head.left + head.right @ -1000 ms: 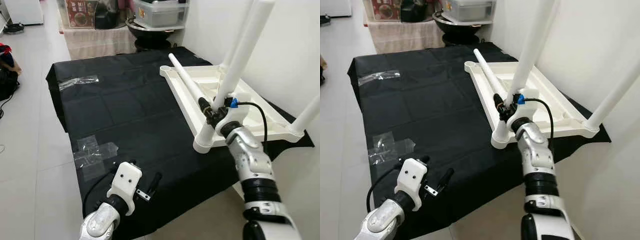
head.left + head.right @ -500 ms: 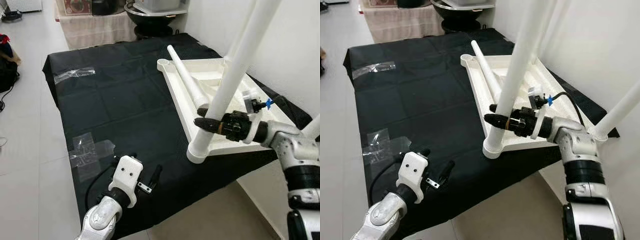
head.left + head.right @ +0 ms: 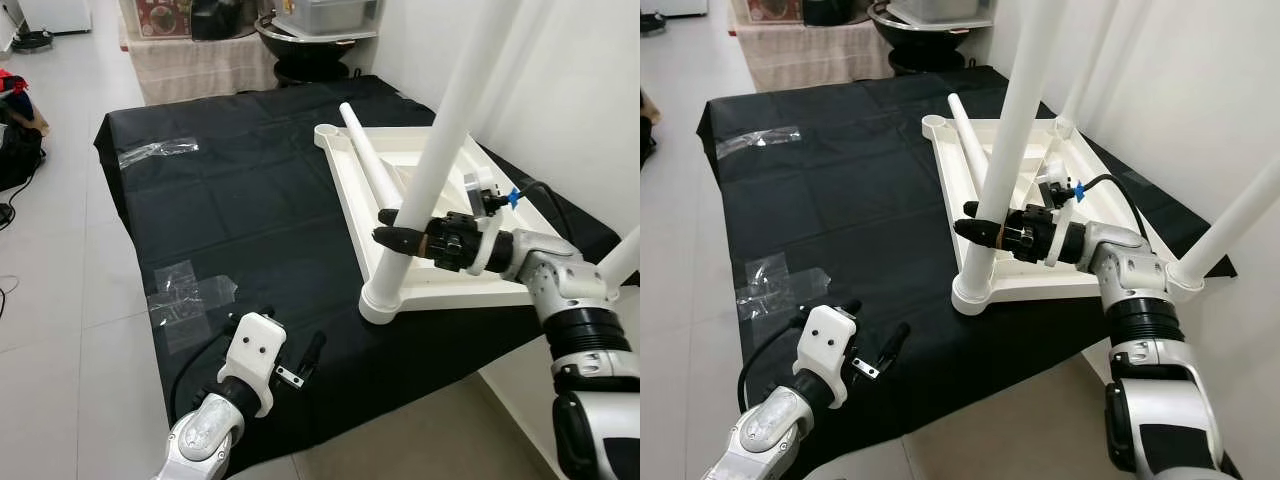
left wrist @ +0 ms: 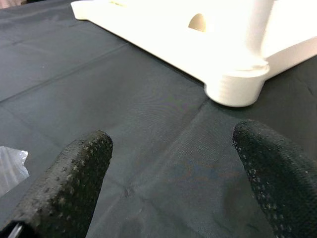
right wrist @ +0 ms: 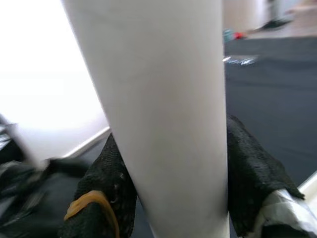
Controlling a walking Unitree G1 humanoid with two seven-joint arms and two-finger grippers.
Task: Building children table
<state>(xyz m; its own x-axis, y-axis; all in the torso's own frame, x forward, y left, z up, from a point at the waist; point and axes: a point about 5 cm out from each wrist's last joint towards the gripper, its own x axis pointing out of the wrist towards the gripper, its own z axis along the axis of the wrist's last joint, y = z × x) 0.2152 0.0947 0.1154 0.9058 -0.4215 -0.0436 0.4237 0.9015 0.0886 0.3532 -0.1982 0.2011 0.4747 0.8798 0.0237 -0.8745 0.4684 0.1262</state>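
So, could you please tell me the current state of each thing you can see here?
Tabletop: upside down on the black cloth.
Near-corner leg: upright in its socket, gripped low down.
Loose leg: lying on the tabletop, not fitted.
Right hand: shut around the near-corner leg.
Left hand: open, holding nothing, over the black cloth.
Plastic wrappers: flat on the cloth.

I see the tabletop (image 3: 440, 290) lying upside down on the right of the cloth (image 3: 230, 210). One loose leg (image 3: 368, 165) lies on it. Tape (image 3: 185, 300) sits left, boxes (image 3: 320, 15) behind.
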